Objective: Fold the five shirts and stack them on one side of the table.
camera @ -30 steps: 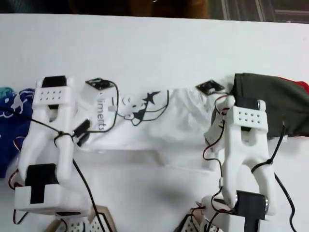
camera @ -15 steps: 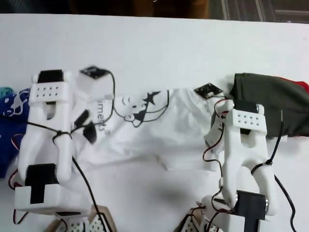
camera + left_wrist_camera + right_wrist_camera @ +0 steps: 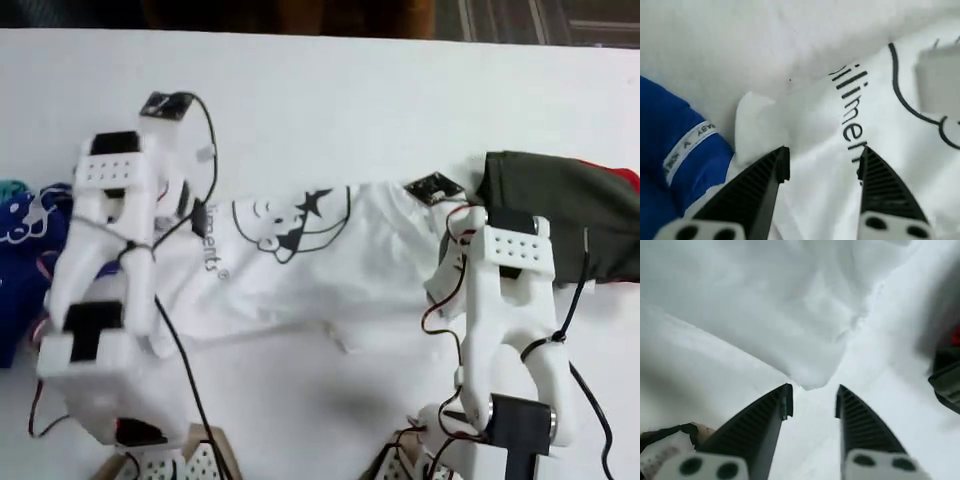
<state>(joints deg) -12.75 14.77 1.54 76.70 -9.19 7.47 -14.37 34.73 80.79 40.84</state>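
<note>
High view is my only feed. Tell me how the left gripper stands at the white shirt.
Observer: In the left wrist view the left gripper is open. White shirt cloth shows between its jaws, next to the printed lettering. I cannot tell whether it touches the cloth.
Operator: Now report the right gripper.
Observer: In the right wrist view the right gripper is open and empty, with a corner of the white shirt lying just beyond its fingertips.
</note>
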